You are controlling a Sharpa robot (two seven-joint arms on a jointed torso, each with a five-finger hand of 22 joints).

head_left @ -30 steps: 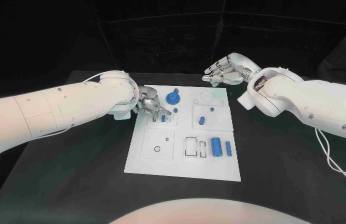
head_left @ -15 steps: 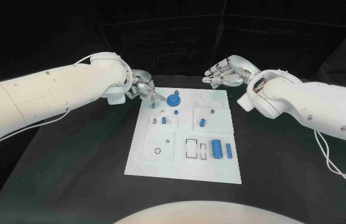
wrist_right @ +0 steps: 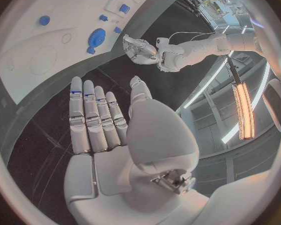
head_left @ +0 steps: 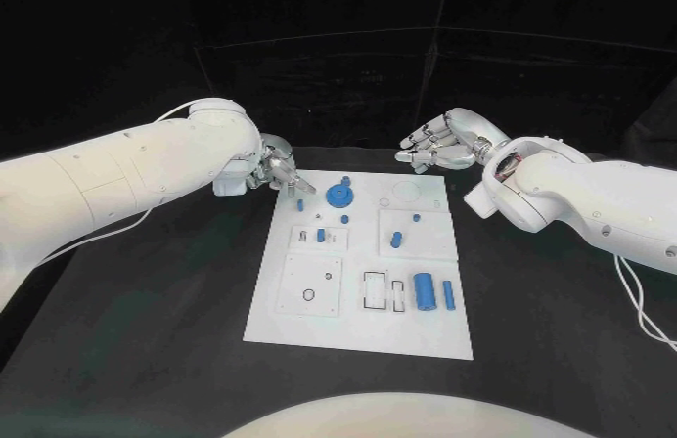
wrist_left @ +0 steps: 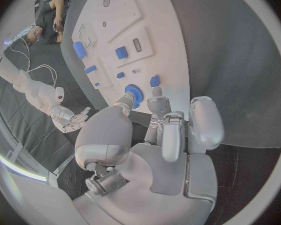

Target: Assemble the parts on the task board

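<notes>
Left hand raised, closed but empty

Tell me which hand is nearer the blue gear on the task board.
Left. The left hand hovers just beside the blue gear, at the task board's far corner; the right hand hangs open beyond the board's far edge.

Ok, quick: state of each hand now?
Left hand: closed, holding nothing.
Right hand: open, holding nothing.
</notes>
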